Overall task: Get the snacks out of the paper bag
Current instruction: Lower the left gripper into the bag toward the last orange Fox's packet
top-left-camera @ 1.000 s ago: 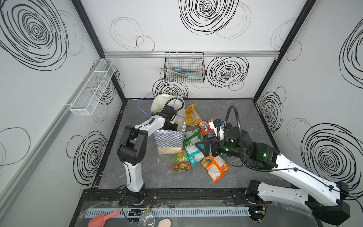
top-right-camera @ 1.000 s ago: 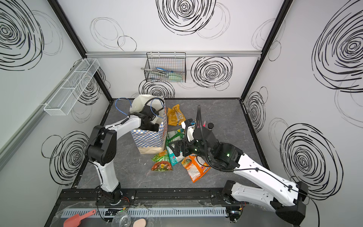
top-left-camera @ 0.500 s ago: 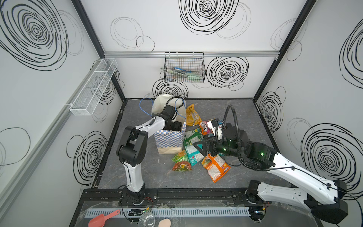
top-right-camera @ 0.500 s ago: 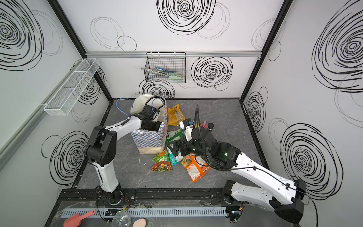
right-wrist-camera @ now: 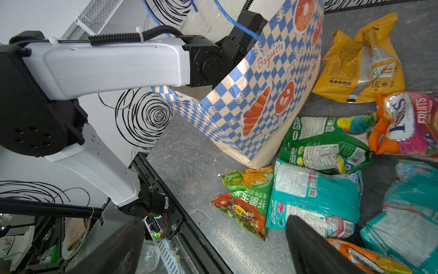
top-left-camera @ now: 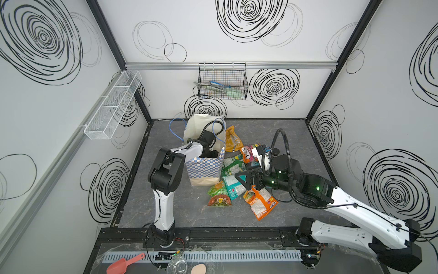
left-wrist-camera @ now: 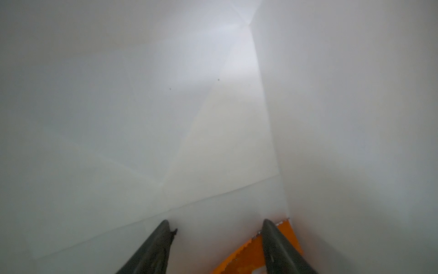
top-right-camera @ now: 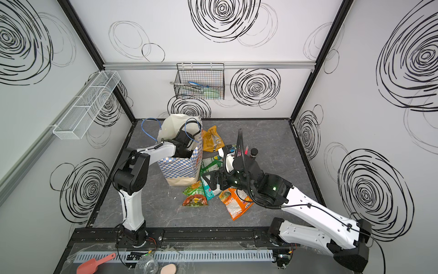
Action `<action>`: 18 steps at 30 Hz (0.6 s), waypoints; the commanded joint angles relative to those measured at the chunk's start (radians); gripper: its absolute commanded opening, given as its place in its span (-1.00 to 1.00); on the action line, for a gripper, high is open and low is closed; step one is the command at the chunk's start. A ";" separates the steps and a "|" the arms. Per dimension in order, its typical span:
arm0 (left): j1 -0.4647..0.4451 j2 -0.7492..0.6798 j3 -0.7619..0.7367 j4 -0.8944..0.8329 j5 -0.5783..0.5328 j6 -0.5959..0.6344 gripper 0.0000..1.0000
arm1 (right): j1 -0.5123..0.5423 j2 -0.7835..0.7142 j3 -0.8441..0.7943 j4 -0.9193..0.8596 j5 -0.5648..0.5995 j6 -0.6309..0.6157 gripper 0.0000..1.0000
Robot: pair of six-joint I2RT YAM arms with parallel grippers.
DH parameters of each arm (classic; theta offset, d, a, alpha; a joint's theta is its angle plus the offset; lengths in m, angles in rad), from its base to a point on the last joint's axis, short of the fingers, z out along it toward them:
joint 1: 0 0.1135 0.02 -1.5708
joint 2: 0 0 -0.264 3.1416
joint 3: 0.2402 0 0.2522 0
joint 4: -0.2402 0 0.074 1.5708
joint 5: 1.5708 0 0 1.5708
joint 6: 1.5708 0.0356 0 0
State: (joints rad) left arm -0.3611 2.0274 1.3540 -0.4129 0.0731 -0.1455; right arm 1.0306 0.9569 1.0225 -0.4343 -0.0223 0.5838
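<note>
The paper bag [top-left-camera: 205, 166] stands upright with my left arm reaching down into it, so the left gripper is hidden in both top views. In the left wrist view the left gripper [left-wrist-camera: 215, 224] is open among the bag's cream walls [left-wrist-camera: 142, 118]. An orange snack packet [left-wrist-camera: 248, 253] lies on the bottom by one finger. Several snacks lie on the floor beside the bag: mustard [top-left-camera: 232, 140], multicoloured [top-left-camera: 248, 150], green [top-left-camera: 232, 164], teal [top-left-camera: 234, 187], orange [top-left-camera: 260, 204] and green-red [top-left-camera: 219, 195]. My right gripper [top-left-camera: 241, 181] hovers open over them, holding nothing.
A red marker [top-right-camera: 246, 150] and a small dark jar [top-right-camera: 254, 151] stand behind the right arm. A black wire basket [top-left-camera: 222, 83] hangs on the back wall and a white mesh shelf [top-left-camera: 113, 104] on the left wall. A red scoop [top-left-camera: 124, 264] lies beyond the front rail.
My right gripper has stayed in place above the snacks. The left arm stays inside the bag.
</note>
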 commanded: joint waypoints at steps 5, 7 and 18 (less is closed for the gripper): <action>-0.008 -0.111 0.049 -0.048 -0.029 -0.006 0.31 | 0.008 -0.043 -0.008 0.012 0.006 0.014 0.95; -0.004 -0.164 0.042 -0.066 -0.033 -0.026 0.31 | 0.008 -0.055 -0.009 0.007 0.013 0.011 0.95; -0.017 -0.293 -0.033 -0.318 -0.052 -0.036 0.33 | 0.009 -0.097 -0.053 0.027 -0.005 0.007 0.95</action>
State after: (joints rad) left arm -0.3710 1.7515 1.3521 -0.6151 0.0383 -0.1799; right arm 1.0306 0.8730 0.9871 -0.4320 -0.0223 0.5835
